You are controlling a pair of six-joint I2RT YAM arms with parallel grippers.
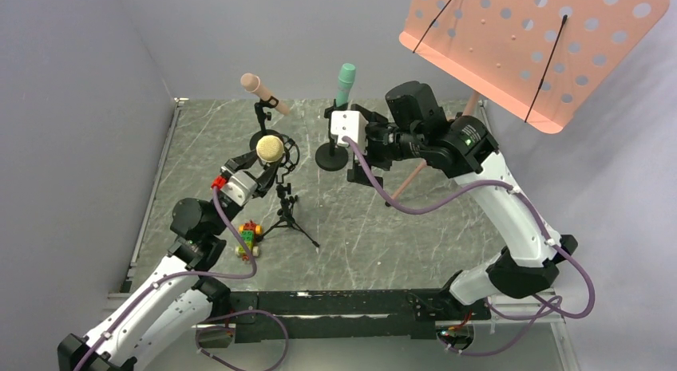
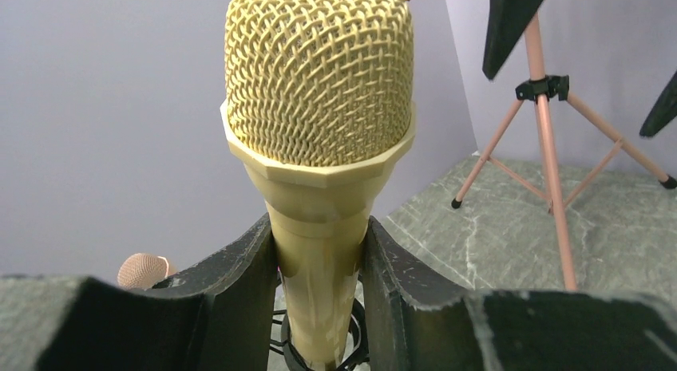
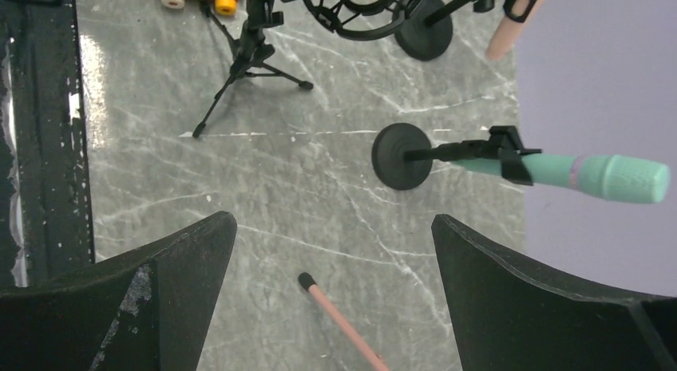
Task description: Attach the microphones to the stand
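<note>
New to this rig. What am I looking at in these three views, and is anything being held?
Two robot arms are bolted to the near edge of a marble-patterned table. One picture looks down from above; the other two come from cameras on each wrist.

The left end effector is shut on the pale yellow microphone, over the ring of a black tripod stand. The right end effector is open and holds nothing.

The teal microphone and the pink microphone each sit clipped on round-based stands already. Also there: a toy block car and a salmon music stand.
</note>
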